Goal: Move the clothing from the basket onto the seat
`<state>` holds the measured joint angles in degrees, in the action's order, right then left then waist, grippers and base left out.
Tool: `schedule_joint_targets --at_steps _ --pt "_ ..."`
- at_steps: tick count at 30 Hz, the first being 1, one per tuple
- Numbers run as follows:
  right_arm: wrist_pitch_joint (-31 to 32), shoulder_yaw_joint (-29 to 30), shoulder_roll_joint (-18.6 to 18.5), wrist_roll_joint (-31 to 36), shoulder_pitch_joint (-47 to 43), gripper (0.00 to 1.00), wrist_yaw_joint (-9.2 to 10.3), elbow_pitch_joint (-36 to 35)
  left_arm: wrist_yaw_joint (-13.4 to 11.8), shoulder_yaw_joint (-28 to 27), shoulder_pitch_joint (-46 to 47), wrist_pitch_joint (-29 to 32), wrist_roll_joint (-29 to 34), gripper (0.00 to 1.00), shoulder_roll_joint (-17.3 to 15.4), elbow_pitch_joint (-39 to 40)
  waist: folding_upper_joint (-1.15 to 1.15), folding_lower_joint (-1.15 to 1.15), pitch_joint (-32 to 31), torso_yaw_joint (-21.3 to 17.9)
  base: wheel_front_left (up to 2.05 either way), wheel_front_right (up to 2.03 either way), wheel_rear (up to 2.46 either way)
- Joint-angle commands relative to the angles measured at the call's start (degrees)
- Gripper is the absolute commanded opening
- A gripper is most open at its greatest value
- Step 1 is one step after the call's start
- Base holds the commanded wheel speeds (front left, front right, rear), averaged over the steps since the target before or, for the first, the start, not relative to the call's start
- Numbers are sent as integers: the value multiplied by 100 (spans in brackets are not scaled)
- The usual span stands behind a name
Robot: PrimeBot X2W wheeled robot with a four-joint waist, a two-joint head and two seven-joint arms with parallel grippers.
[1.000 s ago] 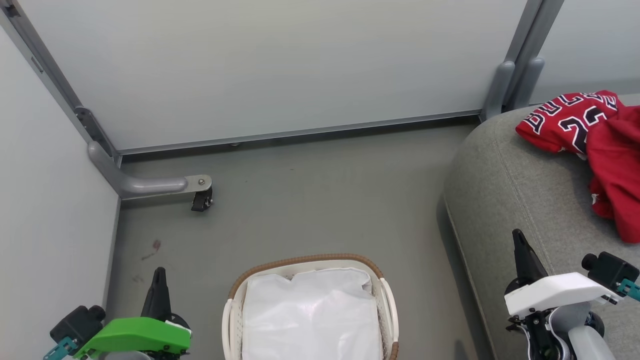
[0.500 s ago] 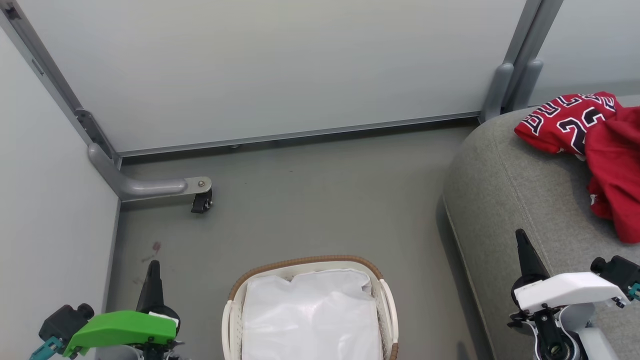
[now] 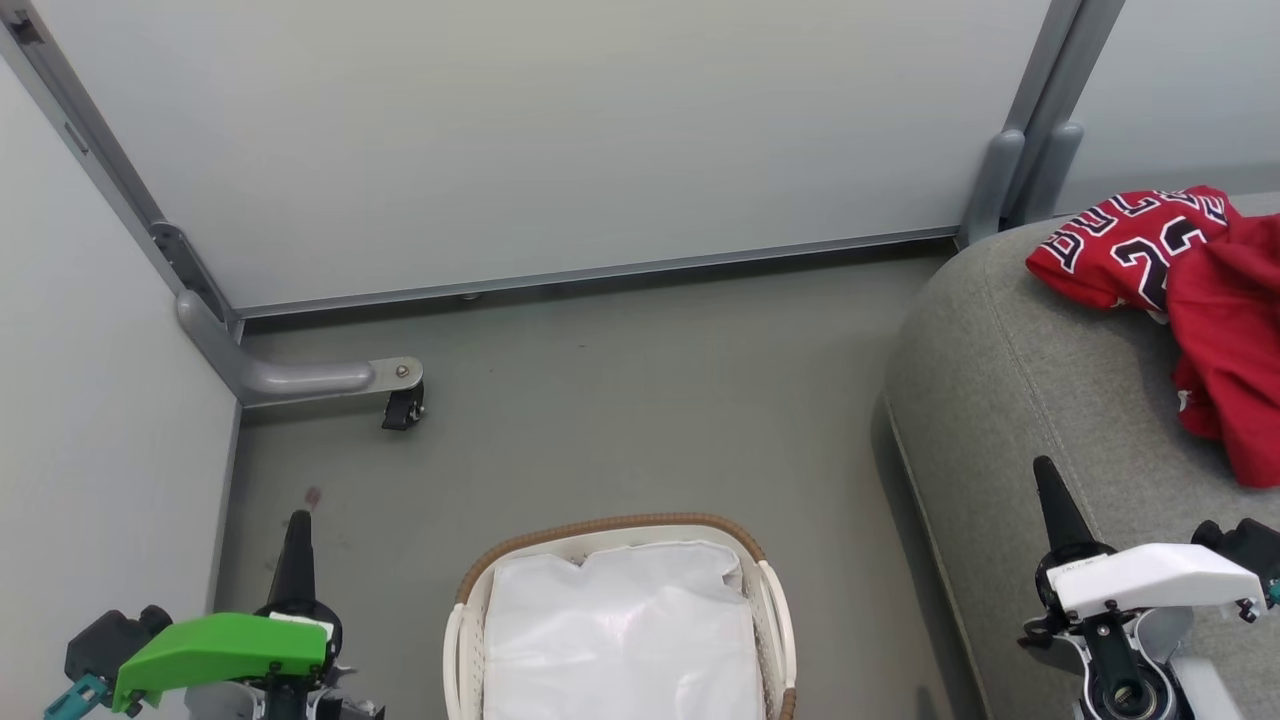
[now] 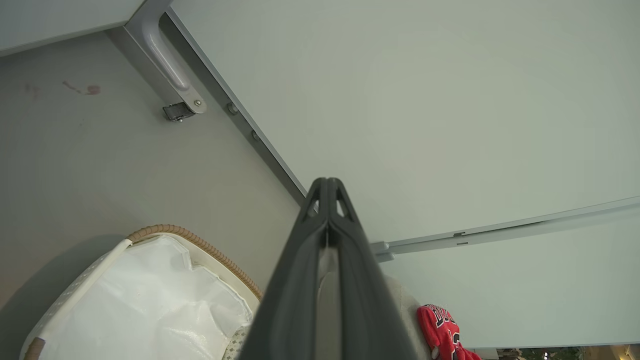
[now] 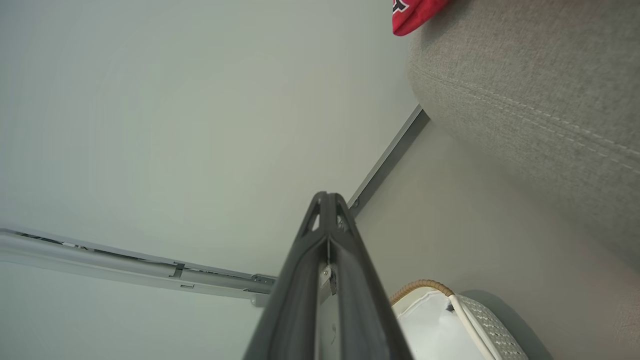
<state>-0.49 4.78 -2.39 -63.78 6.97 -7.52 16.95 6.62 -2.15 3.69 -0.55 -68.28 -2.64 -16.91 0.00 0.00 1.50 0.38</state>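
Note:
The red clothing (image 3: pixel 1180 280) with white trim and dark lettering lies crumpled on the grey seat (image 3: pixel 1020 380) at the right; a corner of the clothing (image 4: pixel 442 330) shows in the left wrist view and the clothing (image 5: pixel 415 12) in the right wrist view. The white basket (image 3: pixel 765 600) with its brown rim stands on the floor at bottom centre, holding just its white liner (image 3: pixel 620 630). My left gripper (image 3: pixel 297 525) is shut and empty, left of the basket. My right gripper (image 3: pixel 1045 475) is shut and empty, over the seat's front edge.
Pale partition walls close the area at the back and left. A grey metal foot with a black caster (image 3: pixel 400 405) juts onto the grey floor (image 3: pixel 620 400) at the left. A vertical grey post (image 3: pixel 1010 180) stands behind the seat.
Both grippers have stayed at about the same height in the head view, the left one drifting left. The whole picture has shifted slightly downward. Clothing and basket lie as before.

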Motion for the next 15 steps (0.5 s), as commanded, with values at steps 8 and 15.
schedule_joint_targets --at_steps 8,15 --pt "145 50 -45 -571 -33 0 3 -119 48 -112 166 149 -491 0 -27 115 0 0 -19 -5 0 0 0" --pt "240 73 -47 -946 -40 0 3 -150 51 -167 196 240 -806 0 -29 144 0 0 -34 -10 0 0 0"
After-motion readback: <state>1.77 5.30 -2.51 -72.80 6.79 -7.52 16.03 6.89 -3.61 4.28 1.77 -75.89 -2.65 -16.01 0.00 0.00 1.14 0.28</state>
